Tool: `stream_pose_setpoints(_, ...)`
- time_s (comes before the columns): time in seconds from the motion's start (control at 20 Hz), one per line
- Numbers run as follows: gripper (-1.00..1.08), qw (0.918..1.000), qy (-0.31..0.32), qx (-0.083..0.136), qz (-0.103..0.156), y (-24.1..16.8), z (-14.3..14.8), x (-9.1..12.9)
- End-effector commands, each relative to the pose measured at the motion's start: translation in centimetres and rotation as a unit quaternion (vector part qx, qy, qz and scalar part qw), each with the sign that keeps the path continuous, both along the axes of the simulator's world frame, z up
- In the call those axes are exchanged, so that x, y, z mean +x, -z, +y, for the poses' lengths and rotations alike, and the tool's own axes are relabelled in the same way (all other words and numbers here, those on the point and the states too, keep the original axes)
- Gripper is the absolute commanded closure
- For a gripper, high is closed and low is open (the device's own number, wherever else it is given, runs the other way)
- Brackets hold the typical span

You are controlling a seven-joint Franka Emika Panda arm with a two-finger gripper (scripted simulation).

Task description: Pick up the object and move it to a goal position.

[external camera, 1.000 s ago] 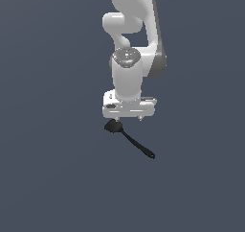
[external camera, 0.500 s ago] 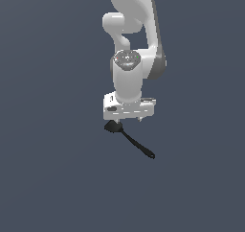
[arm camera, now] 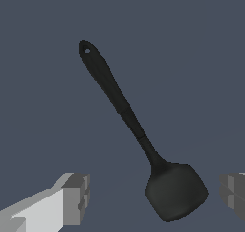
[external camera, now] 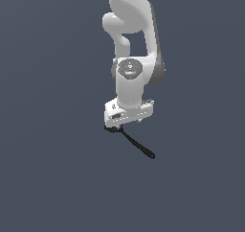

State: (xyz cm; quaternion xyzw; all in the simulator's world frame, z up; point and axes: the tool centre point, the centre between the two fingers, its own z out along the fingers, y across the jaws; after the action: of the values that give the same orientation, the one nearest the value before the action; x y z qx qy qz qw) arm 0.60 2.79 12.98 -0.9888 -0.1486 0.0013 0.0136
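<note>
Spatula (arm camera: 139, 135): all black, flat rounded head, long thin handle with a small hole at its far end. It lies on the plain dark surface (arm camera: 191, 58). In the wrist view the head sits between the two fingertips (arm camera: 76, 197), apart from both, with clear surface showing on either side; the handle runs away from the gripper (arm camera: 153, 200).

Exterior view: spatula (external camera: 136, 144) directly under the gripper (external camera: 128, 123), head partly hidden by the gripper, handle slanting toward the exterior view's right.

Gripper is spread wide, holding nothing; the fingers bracket the head without contact. The white arm (external camera: 130, 77) stands nearly vertical above it.
</note>
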Motion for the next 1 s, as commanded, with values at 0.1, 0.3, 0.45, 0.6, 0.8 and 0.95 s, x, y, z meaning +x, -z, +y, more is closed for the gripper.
stream_pose_setpoints(0.1,-0.92,0.9975,-0.071,-0.005,-0.002,1.4,0.2,0.2)
stream_pose_setpoints(0.3,-0.92,0.9910,-0.134,-0.008,-0.003,2.7,0.3,0.4)
stream_pose_setpoints(0.45,-0.92,0.9836,-0.180,-0.009,-0.004,3.7,0.5,0.5)
stream_pose_setpoints(0.6,-0.92,0.9756,-0.219,-0.010,-0.005,4.5,0.7,0.6)
stream_pose_setpoints(0.8,-0.92,0.9654,-0.260,-0.011,-0.006,5.3,0.8,0.7)
stream_pose_setpoints(0.95,-0.92,0.9591,-0.283,-0.011,-0.006,5.8,0.9,0.7)
